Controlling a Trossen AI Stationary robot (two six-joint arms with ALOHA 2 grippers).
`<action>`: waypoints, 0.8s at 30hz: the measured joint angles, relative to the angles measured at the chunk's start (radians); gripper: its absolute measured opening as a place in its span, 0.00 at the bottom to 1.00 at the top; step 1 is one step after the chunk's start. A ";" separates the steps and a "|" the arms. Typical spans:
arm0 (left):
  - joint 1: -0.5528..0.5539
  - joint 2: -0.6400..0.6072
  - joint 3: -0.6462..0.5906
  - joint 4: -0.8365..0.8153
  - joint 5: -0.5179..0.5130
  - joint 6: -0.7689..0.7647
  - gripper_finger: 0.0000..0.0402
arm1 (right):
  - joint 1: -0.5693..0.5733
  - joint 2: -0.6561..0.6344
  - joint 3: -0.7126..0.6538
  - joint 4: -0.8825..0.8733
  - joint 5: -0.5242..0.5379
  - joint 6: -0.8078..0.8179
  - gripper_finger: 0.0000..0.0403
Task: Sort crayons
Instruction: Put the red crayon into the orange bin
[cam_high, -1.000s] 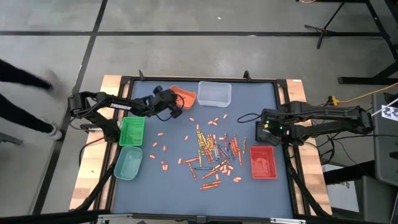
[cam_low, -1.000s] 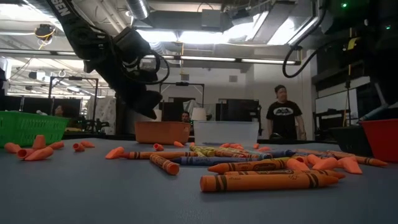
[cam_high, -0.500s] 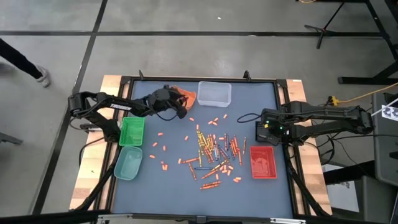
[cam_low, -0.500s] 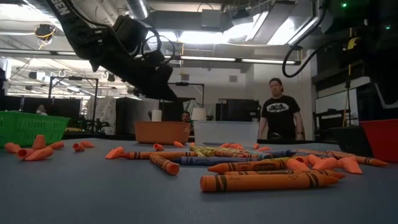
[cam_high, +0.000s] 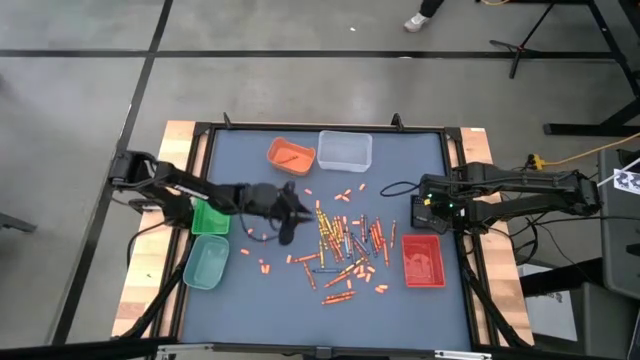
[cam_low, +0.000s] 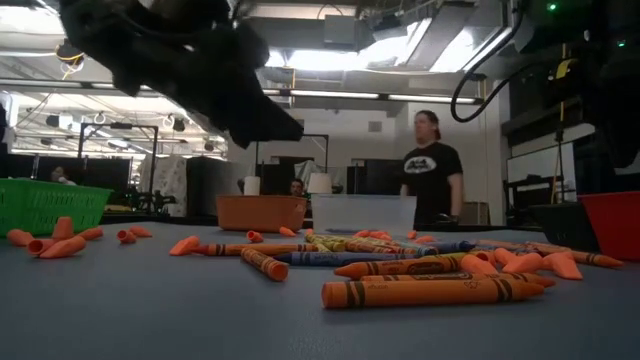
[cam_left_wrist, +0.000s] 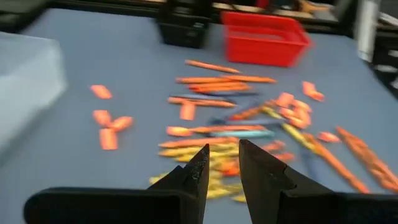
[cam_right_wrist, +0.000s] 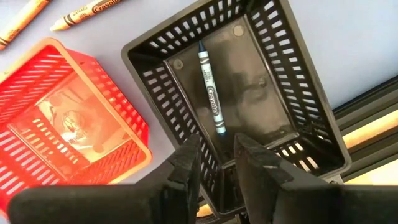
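Observation:
The crayons (cam_high: 345, 243) lie in a loose pile at the table's middle, orange, yellow-green and dark sticks lying flat, with short orange pieces (cam_high: 262, 240) scattered around. My left gripper (cam_high: 300, 212) hovers just left of the pile, above the table, pointing toward it, and is open and empty (cam_left_wrist: 222, 152). My right gripper (cam_right_wrist: 214, 143) points down over the black basket (cam_right_wrist: 249, 81) at the table's right edge; it is open and empty. A blue crayon (cam_right_wrist: 210, 87) lies flat on that basket's floor.
An orange tray (cam_high: 290, 155) and a clear tray (cam_high: 345, 150) stand at the far edge. A green basket (cam_high: 210, 218) and a pale green tray (cam_high: 205, 262) sit at the left, a red basket (cam_high: 423, 260) at the right. A person (cam_low: 432, 170) stands beyond the table.
My left gripper has swung from over the orange tray at the far edge toward the table's middle, ending beside the crayon pile, and has turned to point toward the right. The crayons on the table have not moved.

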 joint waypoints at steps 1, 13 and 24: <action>-0.029 0.000 0.000 -0.005 -0.015 -0.002 0.18 | 0.000 0.000 0.000 0.000 0.000 0.000 0.24; -0.295 0.001 0.000 -0.037 -0.228 -0.161 0.18 | 0.000 0.000 0.000 0.000 0.000 0.000 0.24; -0.412 0.003 0.000 -0.148 -0.325 -0.262 0.18 | 0.000 0.000 0.000 0.003 0.000 0.000 0.24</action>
